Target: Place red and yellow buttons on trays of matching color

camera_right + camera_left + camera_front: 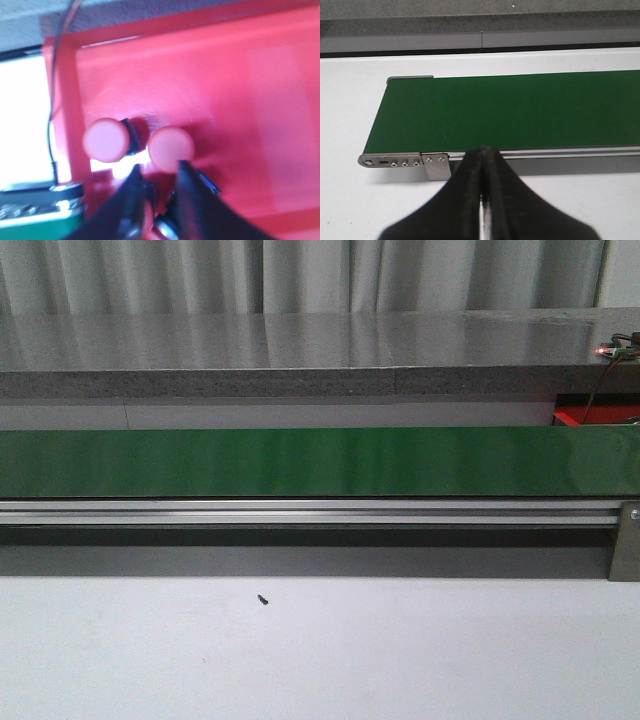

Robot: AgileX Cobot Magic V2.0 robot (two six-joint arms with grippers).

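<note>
At least three red buttons [106,140] [171,146] lay in the red tray [260,100]; the right gripper [159,182] hovered parted above, empty. The left gripper [483,165] was closed (no yellow buttons visible).

Only the grippers are seen. The left gripper [482,190] is formed of two matte black, wedge-shaped fingers. The right gripper [157,192] is likewise black, blurred, with tapered fingers.

Glossy green conveyor belt [300,462], brushed-metal rail [300,512], speckled stone-like counter [250,350].
</note>
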